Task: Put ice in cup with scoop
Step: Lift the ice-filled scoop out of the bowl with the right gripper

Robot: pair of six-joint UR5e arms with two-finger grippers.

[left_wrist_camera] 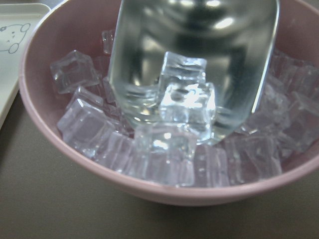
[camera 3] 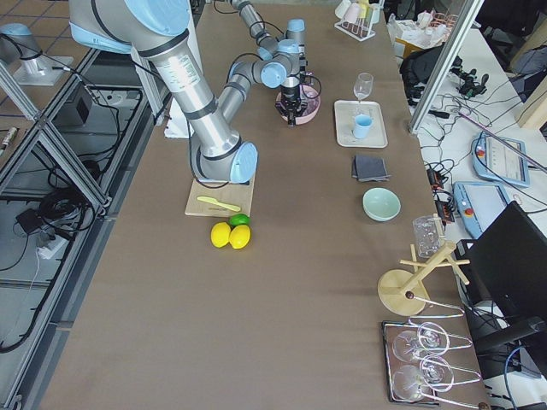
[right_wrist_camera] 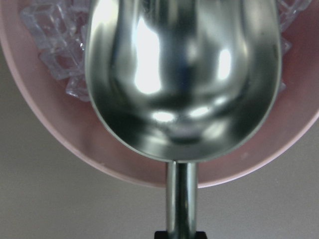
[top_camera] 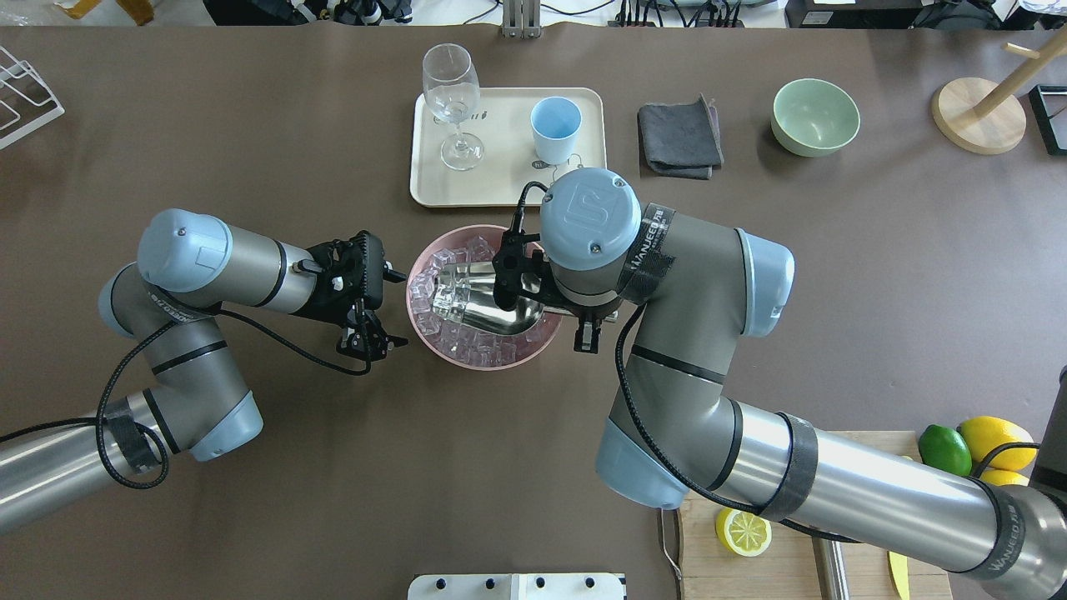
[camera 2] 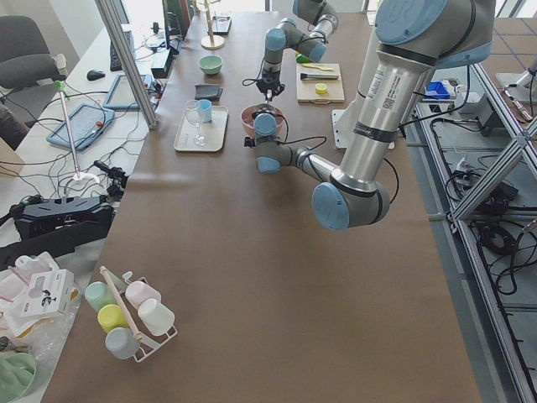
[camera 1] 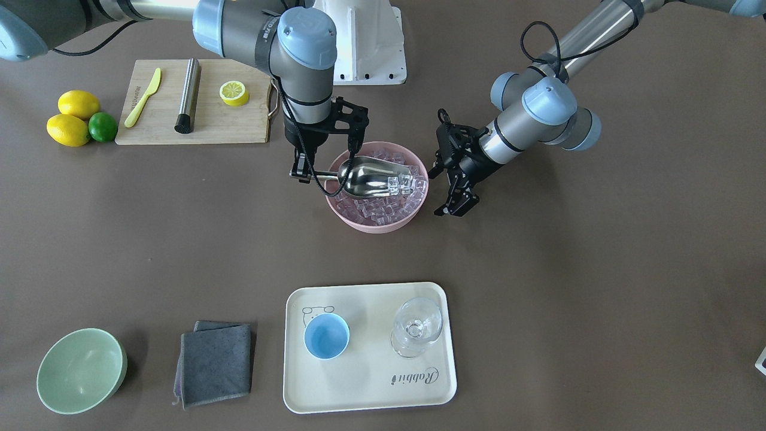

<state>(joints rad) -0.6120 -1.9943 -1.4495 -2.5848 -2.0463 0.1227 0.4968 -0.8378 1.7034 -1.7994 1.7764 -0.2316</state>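
My right gripper (camera 1: 306, 175) is shut on the short handle of the steel scoop (camera 1: 368, 176), which lies low over a pink bowl (camera 1: 359, 224) full of clear ice (camera 1: 374, 209). The scoop (left_wrist_camera: 194, 64) has its open mouth pushed against the cubes, and two ice cubes (left_wrist_camera: 187, 97) sit at its lip. Seen in the right wrist view, the trough of the scoop (right_wrist_camera: 182, 74) is otherwise bare. My left gripper (camera 1: 458, 205) hovers open just beside the bowl, holding nothing. The light blue cup (camera 1: 326, 336) stands empty on a cream tray (camera 1: 371, 383), apart from both grippers.
A stemmed glass (camera 1: 417, 326) shares the tray with the cup. A grey cloth (camera 1: 214, 362) and a pale green bowl (camera 1: 81, 370) lie beside the tray. A cutting board (camera 1: 221, 126) with a knife, steel rod and half lemon sits near the robot, lemons and a lime beside it.
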